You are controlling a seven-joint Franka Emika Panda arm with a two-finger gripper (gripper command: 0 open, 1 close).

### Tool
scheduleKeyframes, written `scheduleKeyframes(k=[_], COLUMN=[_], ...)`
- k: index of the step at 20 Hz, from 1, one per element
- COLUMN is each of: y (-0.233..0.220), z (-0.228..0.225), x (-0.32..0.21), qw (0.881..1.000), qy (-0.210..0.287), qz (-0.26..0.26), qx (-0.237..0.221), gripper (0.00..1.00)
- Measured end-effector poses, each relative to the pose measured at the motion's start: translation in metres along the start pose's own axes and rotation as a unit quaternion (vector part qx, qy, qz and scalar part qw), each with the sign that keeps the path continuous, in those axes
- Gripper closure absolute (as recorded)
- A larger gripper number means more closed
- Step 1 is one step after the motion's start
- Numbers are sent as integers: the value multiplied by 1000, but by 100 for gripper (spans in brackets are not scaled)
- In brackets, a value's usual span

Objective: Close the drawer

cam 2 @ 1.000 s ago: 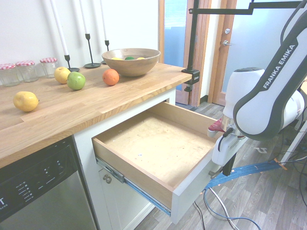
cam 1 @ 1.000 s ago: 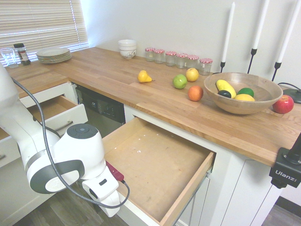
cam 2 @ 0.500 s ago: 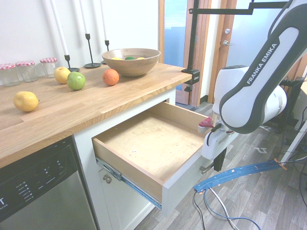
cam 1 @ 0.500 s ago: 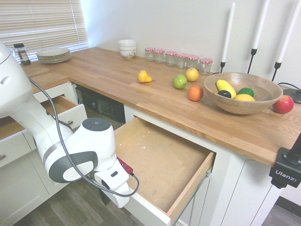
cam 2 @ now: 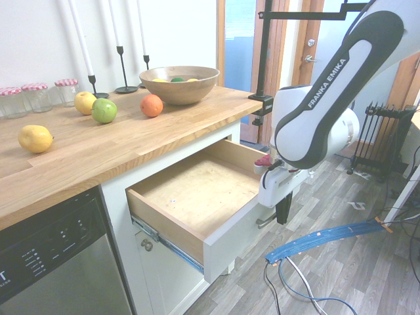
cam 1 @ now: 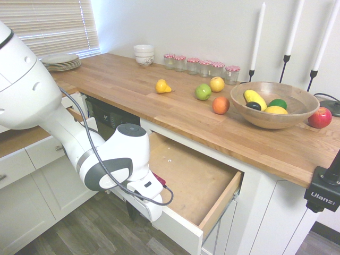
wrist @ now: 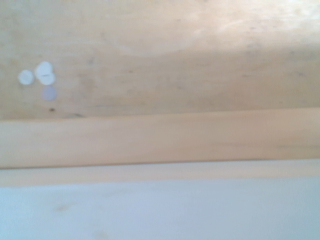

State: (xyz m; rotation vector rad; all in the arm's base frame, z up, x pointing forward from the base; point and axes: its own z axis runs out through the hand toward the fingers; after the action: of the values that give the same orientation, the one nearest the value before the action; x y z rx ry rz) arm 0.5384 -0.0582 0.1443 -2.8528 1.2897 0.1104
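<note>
**Drawer partly open, gripper at its front**

The wooden countertop (cam 1: 133, 79) spans the cabinet run. Beneath it, the drawer (cam 2: 197, 197) projects partway from the cabinet, its pale plywood floor exposed. Its long axis runs parallel to the counter edge; its white front (cam 2: 236, 230) faces out into the room. The gripper (cam 2: 283, 209) points straight down just outside that front, beside the silver handle (cam 2: 266, 221). Its fingers are fully closed and hold nothing.
</note>
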Motion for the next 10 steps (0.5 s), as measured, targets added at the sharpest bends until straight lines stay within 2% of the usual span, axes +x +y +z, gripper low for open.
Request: scheduleKeyframes(k=[10], y=[-40], z=[-8], x=[58], qw=[1000], qy=[-3], qz=[1], qx=[-8], gripper=[100])
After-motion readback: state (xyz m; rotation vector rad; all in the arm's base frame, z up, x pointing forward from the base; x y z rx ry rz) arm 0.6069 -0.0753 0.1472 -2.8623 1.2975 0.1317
